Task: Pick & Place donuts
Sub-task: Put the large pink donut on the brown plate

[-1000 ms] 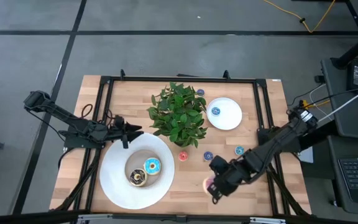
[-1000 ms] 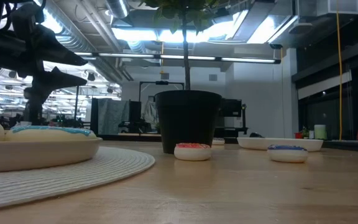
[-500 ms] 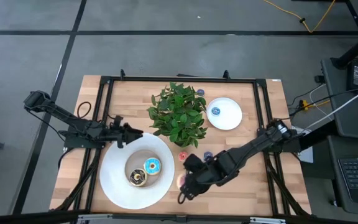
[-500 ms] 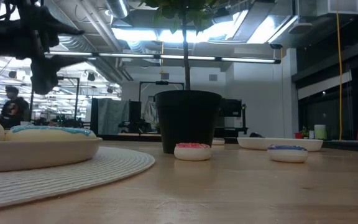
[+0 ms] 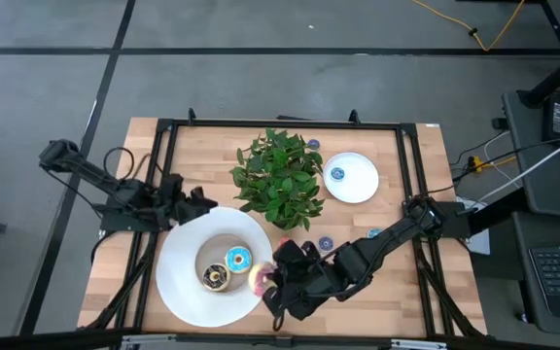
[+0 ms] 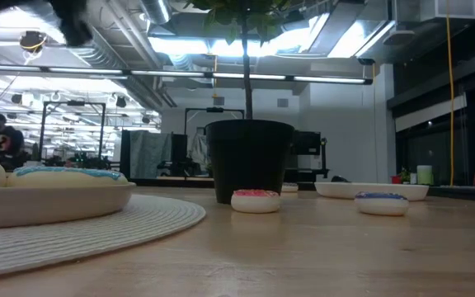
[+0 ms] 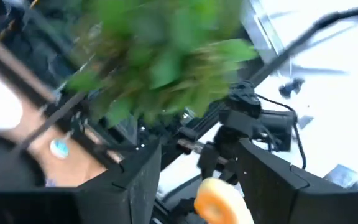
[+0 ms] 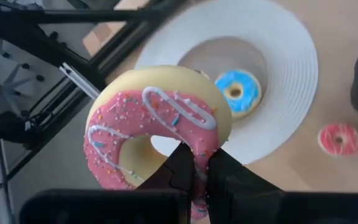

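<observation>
My right gripper is shut on a pink-frosted donut, which hangs over the near right rim of the big white plate. In the plate's middle lie a light-blue donut and a chocolate donut. My left gripper stands open and raised at the plate's far left rim, with nothing between its fingers. Tiny donuts lie flat on the table: a red one, a blue one and a teal one. My right gripper pinches the pink donut's ring on the side nearest the wrist, one finger by the hole and one on the outer edge. The fingers slant down from the table's right. The donut is lifted clear and stands tilted, frosting toward the wrist.
A potted plant stands at the table's middle, just beyond the big plate. A small white plate with a tiny blue donut sits at the far right. A black frame runs round the tabletop.
My right gripper has carried the pink donut up and toward the table's left, from the near right part of the table to the big plate's rim. My left gripper has risen and tipped upward, staying open.
</observation>
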You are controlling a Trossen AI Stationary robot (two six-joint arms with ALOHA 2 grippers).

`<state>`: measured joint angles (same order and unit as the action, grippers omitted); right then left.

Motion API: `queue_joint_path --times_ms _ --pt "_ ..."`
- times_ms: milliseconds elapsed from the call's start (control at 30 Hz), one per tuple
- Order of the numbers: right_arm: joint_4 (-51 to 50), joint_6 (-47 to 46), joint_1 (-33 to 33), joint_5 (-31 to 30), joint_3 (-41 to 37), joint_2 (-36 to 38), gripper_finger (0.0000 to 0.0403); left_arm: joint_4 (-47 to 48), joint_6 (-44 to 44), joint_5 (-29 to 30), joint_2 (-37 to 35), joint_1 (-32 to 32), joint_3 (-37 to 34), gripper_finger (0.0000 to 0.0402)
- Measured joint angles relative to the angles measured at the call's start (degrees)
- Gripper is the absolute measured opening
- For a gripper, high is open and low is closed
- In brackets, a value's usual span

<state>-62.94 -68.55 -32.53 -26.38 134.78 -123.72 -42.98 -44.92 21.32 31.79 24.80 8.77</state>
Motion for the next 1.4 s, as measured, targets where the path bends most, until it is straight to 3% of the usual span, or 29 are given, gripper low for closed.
queue_joint_path --times_ms 200,400,900,1400 --pt "1.1 5.4 -1.2 -3.8 0.0 0.2 0.0025 14.3 14.4 3.9 4.6 4.4 13.1 0.0182" --pt "2.6 8.7 -2.7 -5.3 0.1 0.7 0.0025 17.4 19.1 8.9 11.8 9.7 21.0 0.0180" --pt "2.5 12.7 -4.3 -5.6 0.0 0.7 0.0025 19.2 -1.7 26.8 32.5 22.4 34.7 0.0180" --pt "2.3 18.1 -5.1 -5.1 0.0 0.7 0.0025 21.8 -20.2 30.1 46.6 23.9 46.4 0.0180"
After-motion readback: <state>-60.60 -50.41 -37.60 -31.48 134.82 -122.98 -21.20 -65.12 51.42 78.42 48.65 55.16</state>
